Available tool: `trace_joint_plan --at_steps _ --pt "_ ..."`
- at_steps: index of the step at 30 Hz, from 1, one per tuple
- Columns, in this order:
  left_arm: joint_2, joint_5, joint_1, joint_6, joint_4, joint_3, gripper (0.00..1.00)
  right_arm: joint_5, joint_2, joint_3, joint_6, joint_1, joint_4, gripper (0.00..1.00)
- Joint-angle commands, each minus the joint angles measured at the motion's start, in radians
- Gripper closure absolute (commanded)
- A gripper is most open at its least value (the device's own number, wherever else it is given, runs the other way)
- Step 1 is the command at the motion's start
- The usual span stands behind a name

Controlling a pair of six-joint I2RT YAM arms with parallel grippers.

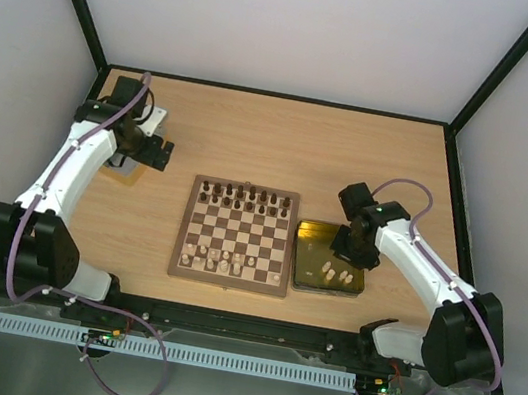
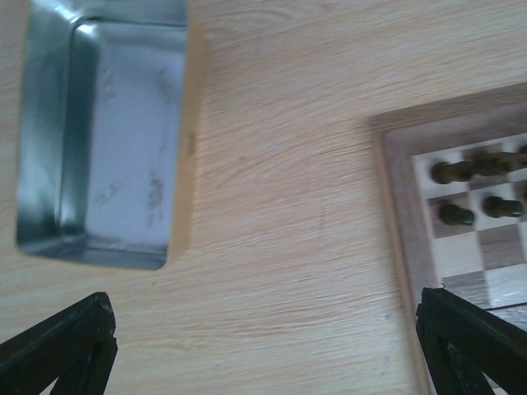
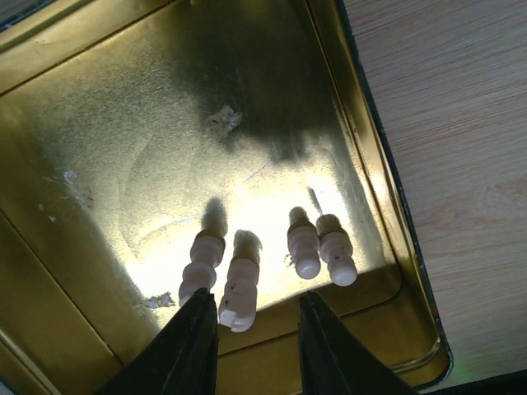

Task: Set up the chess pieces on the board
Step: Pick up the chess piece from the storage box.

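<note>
Your right gripper (image 3: pixel 257 301) hung directly over the gold tray (image 3: pixel 123 123), just right of the board (image 1: pixel 238 229). Its fingers stood a little apart with nothing clamped between them. Four cream pieces (image 3: pixel 272 255) stood upright in the tray's corner, long axes pointing up towards the wrist. The one second from the left in the wrist view (image 3: pixel 239 284) sat just ahead of the gap, crowding one finger instead of lying centred, with a neighbour close on each side. The coming grasp looked to depend on centring over that piece before closing. Your left gripper (image 2: pixel 263 354) was wide apart and empty, far left between the silver tray (image 2: pixel 107 132) and the board's corner, well apart from these pieces. The right arm was plainly the nearer. The dark pieces (image 1: pixel 244 194) already filled the far ranks.
</note>
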Motion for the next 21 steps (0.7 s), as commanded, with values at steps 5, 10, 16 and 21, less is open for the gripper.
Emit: trace_joint_plan --at_steps 5,10,16,21 --pt "0.030 0.066 -0.061 -0.014 -0.008 0.033 0.01 0.037 -0.040 0.015 0.064 -0.005 -0.035 0.73" --pt "0.018 0.054 -0.061 -0.017 -0.008 0.030 0.01 0.062 -0.056 -0.034 0.059 -0.005 -0.031 0.73" --pt "0.022 -0.006 -0.061 0.001 -0.004 0.017 0.02 0.079 -0.102 -0.065 0.037 -0.005 -0.033 0.74" --pt "0.047 -0.094 -0.045 0.031 -0.008 0.022 0.03 0.059 -0.129 -0.072 -0.025 -0.009 -0.029 0.74"
